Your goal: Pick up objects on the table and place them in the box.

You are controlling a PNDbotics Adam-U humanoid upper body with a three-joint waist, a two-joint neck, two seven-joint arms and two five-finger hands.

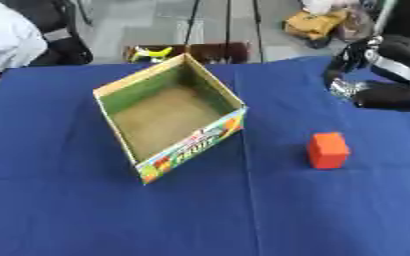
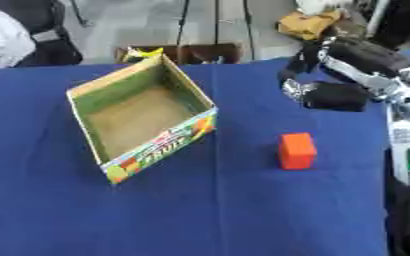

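While hovering beyond the orange block (image 2: 297, 150), right hand (image 2: 335, 95) with fingers open; block nearer, apart, box (image 1: 169, 117) leftward, empty. Risk: toppling block through off-centre descent.

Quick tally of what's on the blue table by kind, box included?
Orange block: 1
Open cardboard box, nothing visible inside: 1
Total: 2

The right hand is above the table's far right, holding nothing.
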